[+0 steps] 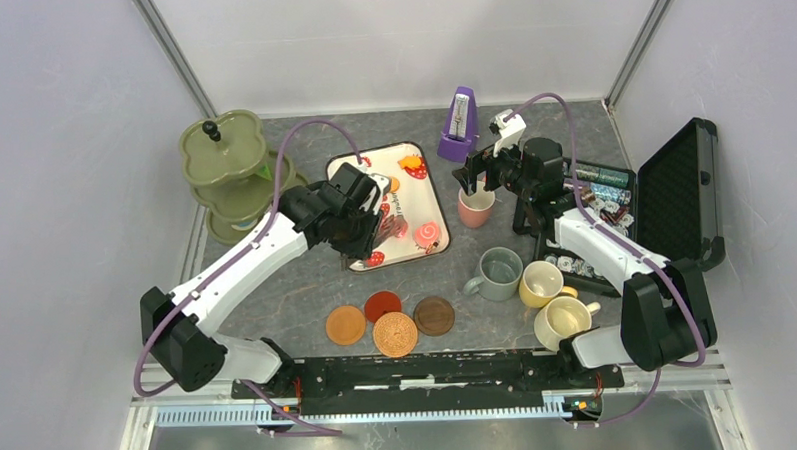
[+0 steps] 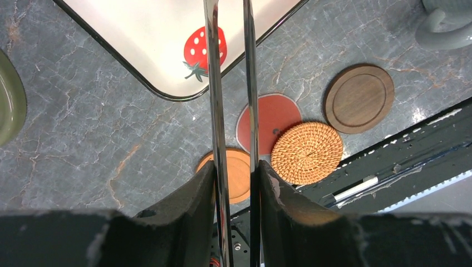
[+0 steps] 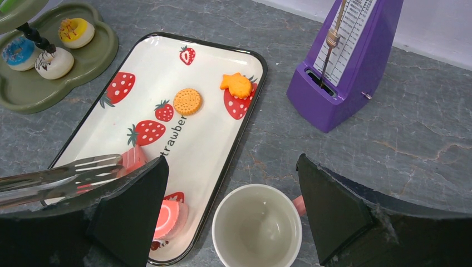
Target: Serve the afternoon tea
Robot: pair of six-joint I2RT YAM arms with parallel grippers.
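Left pincer pinching metal tongs; right pincer spread wide.
The tong tips reach out over the strawberry tray, just beside a pink pastry; directly beneath the right pincer the pink mug stands upright on the surface.

Bright even light, soft shadows, sharp focus
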